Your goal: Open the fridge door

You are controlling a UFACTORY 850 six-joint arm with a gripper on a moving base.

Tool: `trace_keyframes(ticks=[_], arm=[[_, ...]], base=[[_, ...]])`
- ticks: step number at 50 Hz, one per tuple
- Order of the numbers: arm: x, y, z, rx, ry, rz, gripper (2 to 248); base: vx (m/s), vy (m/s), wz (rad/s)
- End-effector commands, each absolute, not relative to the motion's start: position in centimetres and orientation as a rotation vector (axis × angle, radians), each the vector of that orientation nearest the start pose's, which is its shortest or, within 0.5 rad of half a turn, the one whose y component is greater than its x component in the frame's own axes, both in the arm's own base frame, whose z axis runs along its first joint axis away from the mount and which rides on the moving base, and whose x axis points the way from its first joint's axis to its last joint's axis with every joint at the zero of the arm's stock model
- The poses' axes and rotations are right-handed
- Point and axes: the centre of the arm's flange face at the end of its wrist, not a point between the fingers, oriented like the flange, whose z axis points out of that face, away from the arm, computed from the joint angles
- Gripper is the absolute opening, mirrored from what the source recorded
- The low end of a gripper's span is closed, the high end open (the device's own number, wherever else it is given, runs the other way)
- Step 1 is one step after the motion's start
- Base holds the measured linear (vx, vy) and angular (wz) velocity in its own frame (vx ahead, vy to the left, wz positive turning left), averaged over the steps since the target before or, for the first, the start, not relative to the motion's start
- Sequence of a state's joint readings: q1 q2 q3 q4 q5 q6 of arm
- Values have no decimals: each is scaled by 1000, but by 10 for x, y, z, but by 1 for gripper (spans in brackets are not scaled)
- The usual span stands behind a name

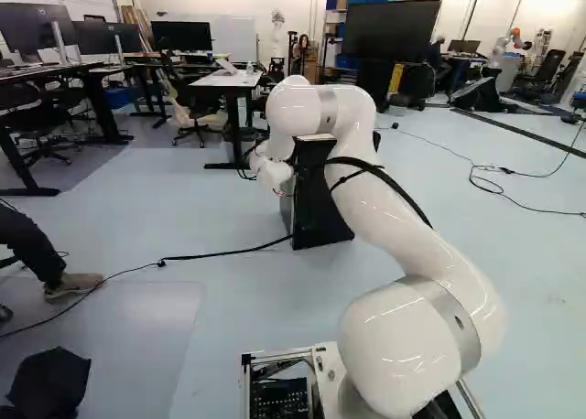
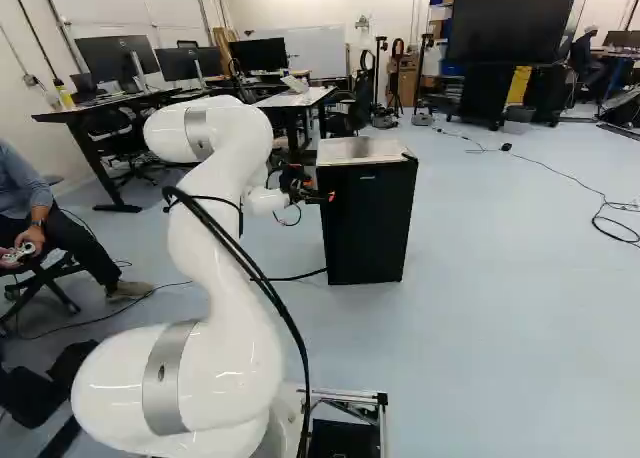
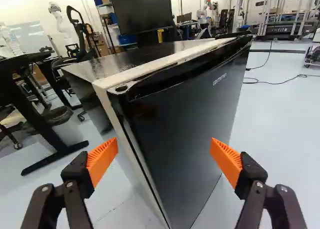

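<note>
In the right base view the gripper (image 2: 312, 195) is at the upper left part of the black fridge (image 2: 366, 223), near its front. The arm hides part of the fridge in the left base view, where its dark door (image 1: 316, 209) shows below the wrist. In the wrist view the gripper (image 3: 164, 156) stands wide open, with nothing held. Ahead of it is the fridge door (image 3: 185, 119), shut against the pale-edged body, its side edge lying between the two orange pads' directions. Whether a finger touches the door cannot be told.
A white table (image 1: 225, 79) stands beyond the fridge. Desks with monitors are at the left of both base views. A black cable (image 1: 220, 254) crosses the floor toward the fridge. A seated person holding a controller is at the left of the right base view.
</note>
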State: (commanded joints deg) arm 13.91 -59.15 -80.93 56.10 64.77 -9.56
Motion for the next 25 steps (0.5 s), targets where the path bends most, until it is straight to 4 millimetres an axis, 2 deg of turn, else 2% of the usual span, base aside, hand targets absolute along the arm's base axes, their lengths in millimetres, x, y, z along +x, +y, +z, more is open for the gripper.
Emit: trace_keyframes(ticks=[25], arm=[[686,90,205,-2499,1059,-2130,247]], base=[[0,0,0]])
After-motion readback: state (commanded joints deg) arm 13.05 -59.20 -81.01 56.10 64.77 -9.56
